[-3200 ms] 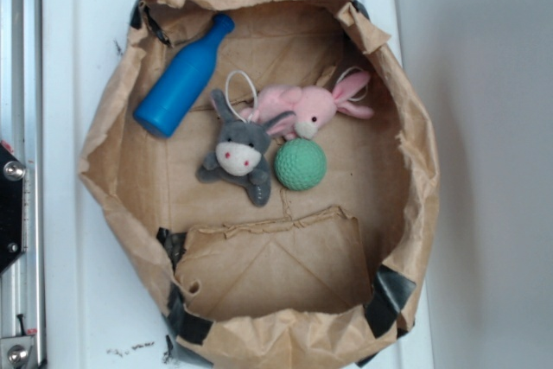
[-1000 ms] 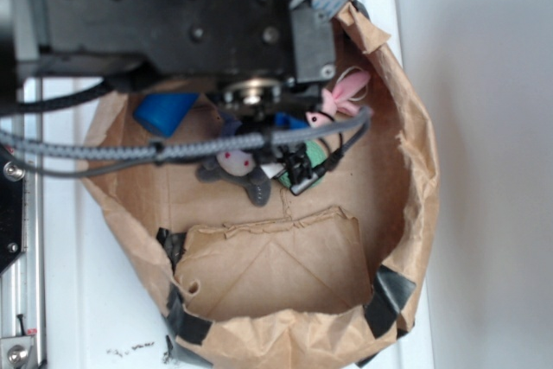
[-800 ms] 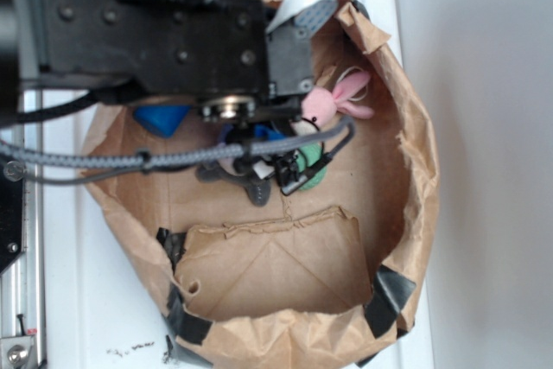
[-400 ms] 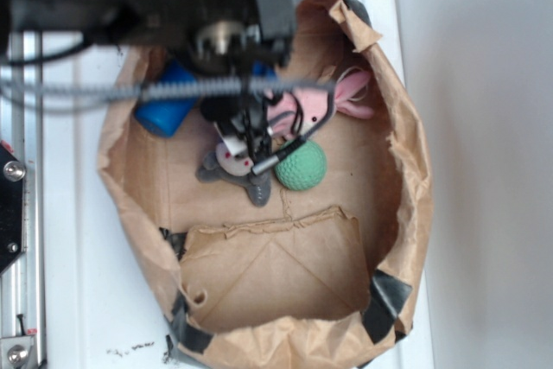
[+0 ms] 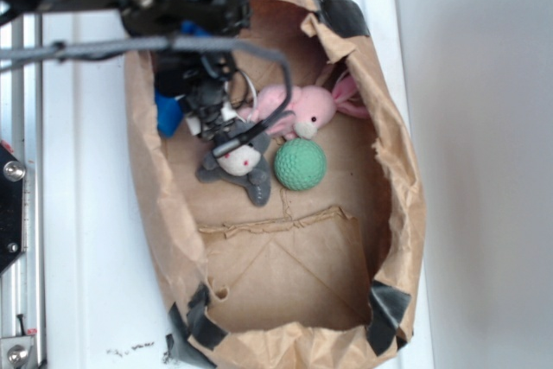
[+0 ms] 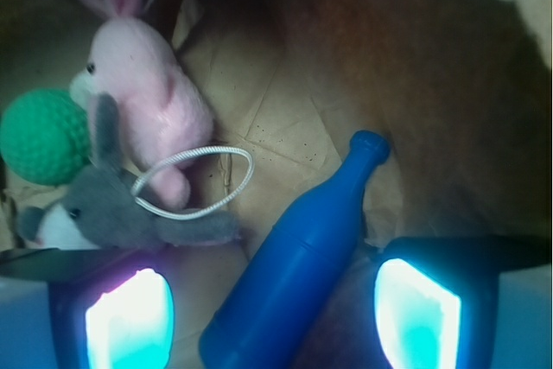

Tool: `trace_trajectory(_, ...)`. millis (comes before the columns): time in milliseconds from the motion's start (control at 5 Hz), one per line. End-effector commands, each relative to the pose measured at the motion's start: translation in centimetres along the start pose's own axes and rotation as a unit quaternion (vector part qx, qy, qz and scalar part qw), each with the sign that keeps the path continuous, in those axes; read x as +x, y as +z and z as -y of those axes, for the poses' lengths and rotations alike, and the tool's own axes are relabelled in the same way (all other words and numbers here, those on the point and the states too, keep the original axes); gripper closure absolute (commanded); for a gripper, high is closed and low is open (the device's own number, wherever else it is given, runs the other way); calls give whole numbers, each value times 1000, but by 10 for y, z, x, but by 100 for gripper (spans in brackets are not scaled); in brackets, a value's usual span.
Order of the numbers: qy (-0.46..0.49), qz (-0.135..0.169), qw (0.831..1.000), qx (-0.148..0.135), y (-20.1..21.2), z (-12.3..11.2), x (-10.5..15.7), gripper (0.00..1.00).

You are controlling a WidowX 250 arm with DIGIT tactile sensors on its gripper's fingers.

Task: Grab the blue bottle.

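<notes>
The blue bottle (image 6: 302,270) lies on the floor of the brown paper bag, neck (image 6: 367,149) pointing away from me. My gripper (image 6: 270,317) is open, and the bottle's body lies between the two lit fingers (image 6: 121,317) with a gap on each side. In the exterior view the gripper (image 5: 199,101) hangs over the bag's upper left. It hides most of the bottle (image 5: 166,114), of which only a blue patch shows.
A grey donkey plush (image 5: 233,162), a pink bunny plush (image 5: 307,105) and a green ball (image 5: 300,164) lie just beside the bottle. The bag's left wall (image 5: 151,170) leans inward under the arm. A folded flap (image 5: 276,265) covers the bag's near floor.
The arm has swung up and to the left, from over the plush toys to over the bottle. The bag's left wall has been pushed inward, narrowing the bag.
</notes>
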State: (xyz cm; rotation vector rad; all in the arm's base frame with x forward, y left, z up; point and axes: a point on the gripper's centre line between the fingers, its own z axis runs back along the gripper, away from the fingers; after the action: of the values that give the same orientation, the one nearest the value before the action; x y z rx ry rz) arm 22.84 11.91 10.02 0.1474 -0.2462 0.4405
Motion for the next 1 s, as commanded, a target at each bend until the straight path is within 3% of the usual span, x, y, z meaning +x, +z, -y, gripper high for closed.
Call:
trace_trajectory(0,16,50,997,50,-21,-5,-6,0)
trace_trajectory(200,13,68,995,65,-33,0,-7,0)
trace_trajectory(600,34,93,992,84,-59,-12,-7,0)
trace_trajectory(800,70,22,994,78,-58,-16,3,0)
